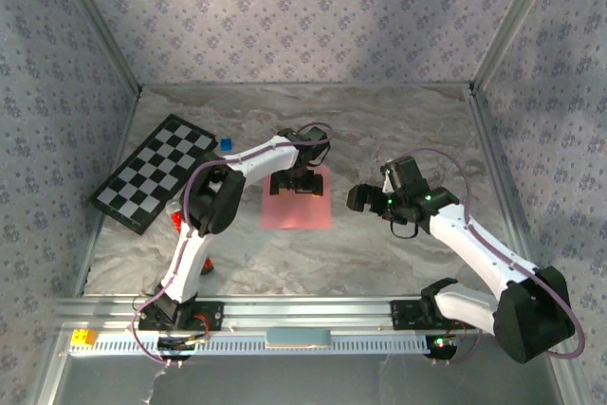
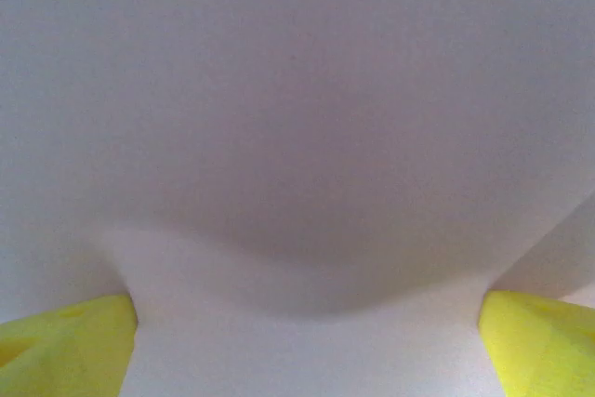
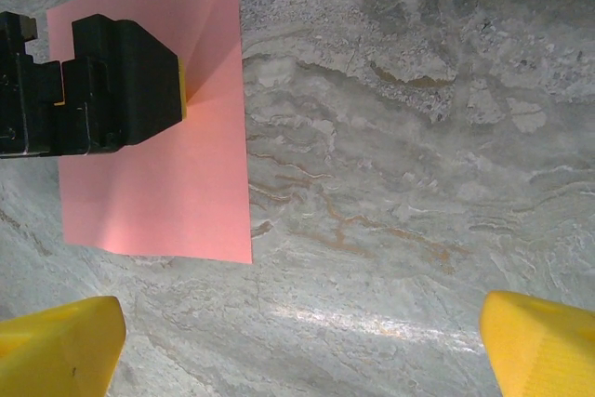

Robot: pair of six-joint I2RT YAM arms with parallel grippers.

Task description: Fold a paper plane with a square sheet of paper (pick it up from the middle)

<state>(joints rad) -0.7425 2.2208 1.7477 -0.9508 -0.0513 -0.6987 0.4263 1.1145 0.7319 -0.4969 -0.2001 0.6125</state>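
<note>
We read the square sheet of paper [image 1: 297, 204] as plain salmon-pink, no print; in the left wrist view it washes out to pale grey-mauve. Surface [image 1: 379, 253]: grey-beige marble veining, and we spot faint rust streaks. Checkerboard [image 1: 156, 173]: black and white squares, dark rim. Cube [image 1: 226, 143]: blue. Small item [image 1: 176, 220]: red. Walls [image 1: 285, 7]: lilac wallpaper, repeating floral motif. Arms [image 1: 474, 244]: white links, black joints, purple cables. Left jaws: black body, yellow pads [image 2: 65, 346]. Right jaws: yellow pads too. Block [image 1: 83, 337]: yellow. Front rail [image 1: 313, 310]: silver.
</note>
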